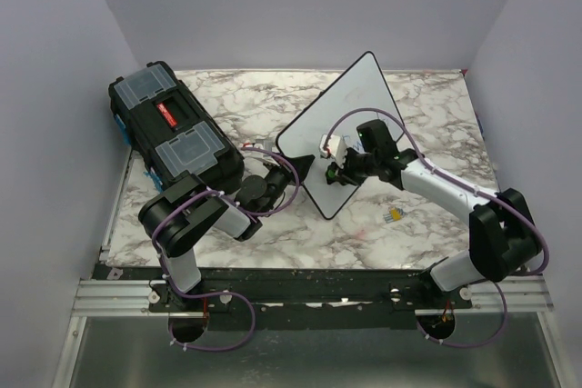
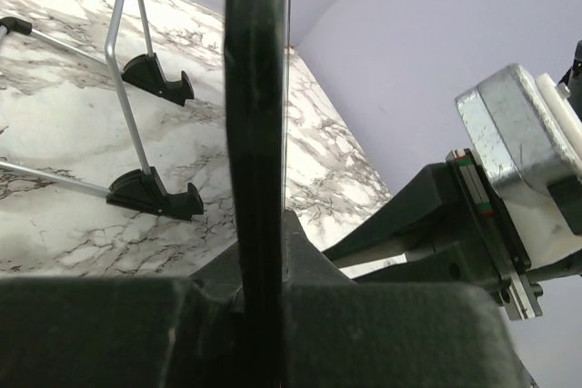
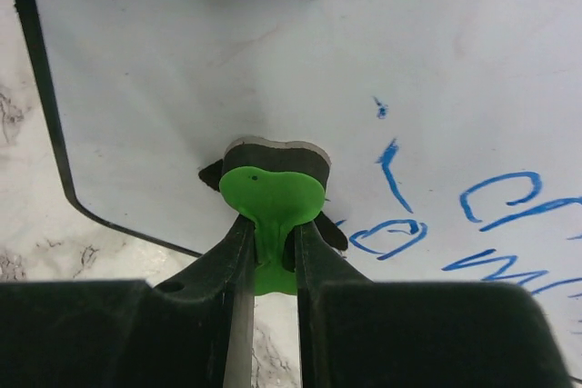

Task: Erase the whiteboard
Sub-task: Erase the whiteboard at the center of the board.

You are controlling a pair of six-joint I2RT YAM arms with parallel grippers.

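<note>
Centrally on the marble table [image 1: 418, 224] the whiteboard [image 1: 350, 106] stands up at a slant, turned diagonally, with one rounded corner toward the back wall. Blue handwriting [image 3: 509, 197] covers part of its white face [image 3: 182, 70]. The left gripper [image 1: 296, 168] is clamped on the board's thin black frame [image 2: 257, 134] at the lower left corner, the frame running straight up between its closed fingers [image 2: 136, 333]. Behind the board, wire stand legs with black feet [image 2: 150, 193] rest on the marble. The right gripper [image 3: 273, 252] pinches a green eraser [image 3: 271, 197] tight between its jaws, and the eraser's dark pad [image 3: 277, 150] presses flat against the board just left of the writing. A black toolbox [image 1: 173, 129] lies at the table's left side, apart from the board.
</note>
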